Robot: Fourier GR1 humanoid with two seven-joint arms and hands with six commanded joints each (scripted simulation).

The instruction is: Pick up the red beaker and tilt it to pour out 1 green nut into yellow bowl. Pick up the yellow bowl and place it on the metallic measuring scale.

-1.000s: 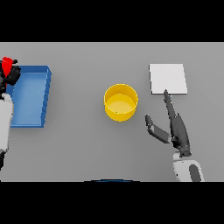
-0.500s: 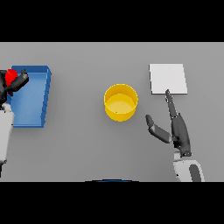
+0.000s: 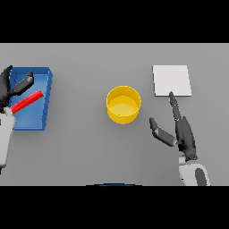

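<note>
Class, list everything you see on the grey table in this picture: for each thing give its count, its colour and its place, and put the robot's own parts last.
Table: one, grey, under everything.
Tray: one, blue, at the far left of the table.
Red beaker: one, red, lying tilted over the tray, by the left hand.
Yellow bowl: one, yellow, at the middle of the table, upright.
Measuring scale: one, pale grey square plate, at the upper right.
Left hand: one, dark, at the left edge over the tray, fingers open, not around the beaker.
Right hand: one, dark, lower right, fingers straight, pointing towards the scale.
</note>
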